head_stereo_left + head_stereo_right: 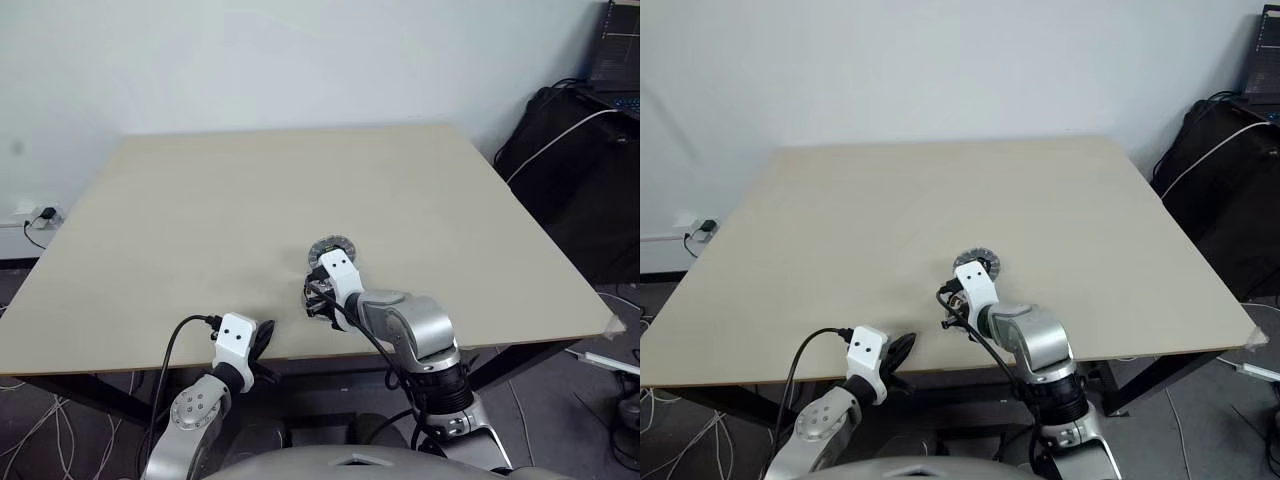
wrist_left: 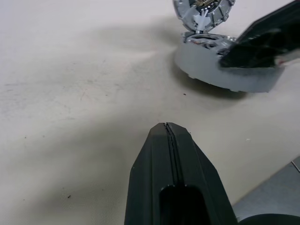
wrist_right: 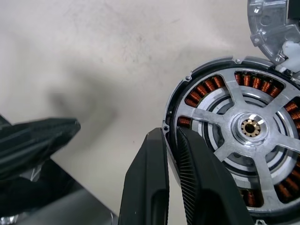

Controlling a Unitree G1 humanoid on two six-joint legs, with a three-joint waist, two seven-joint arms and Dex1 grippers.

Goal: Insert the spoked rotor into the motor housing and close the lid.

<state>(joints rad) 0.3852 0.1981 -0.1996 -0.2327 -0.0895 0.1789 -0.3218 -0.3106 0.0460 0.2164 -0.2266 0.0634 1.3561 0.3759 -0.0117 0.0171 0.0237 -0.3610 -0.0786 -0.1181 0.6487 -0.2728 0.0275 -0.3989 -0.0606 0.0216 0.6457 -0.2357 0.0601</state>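
The spoked rotor (image 3: 251,129) sits inside the motor housing (image 3: 187,89), silver spokes running out from a brass-coloured hub with the copper-brown windings showing through the gaps all round, and the housing rests flat on the table (image 1: 250,190) near its front edge, a little right of centre. The lid (image 3: 269,23) stands tilted up at the far side of the housing, open, its inner face showing, and in the left wrist view it rises just behind the grey housing body (image 2: 206,61). The right gripper (image 3: 172,140) is down at the housing's near rim, its two black fingers drawn almost together with just a thin gap, and the rim's edge lies right at that gap; one ribbed finger (image 3: 201,178) overlaps the rotor's outer ring, though whether it truly pinches the rim I cannot tell. The left gripper (image 2: 168,129) hangs low over the bare tabletop near the front edge, fingers pressed tight together, holding nothing, well apart from the housing and to its left. Counting up: one rotor, one housing, one lid, two grippers, one table. Off to the right of the table lies a black bag (image 1: 560,150) with a white cable across it
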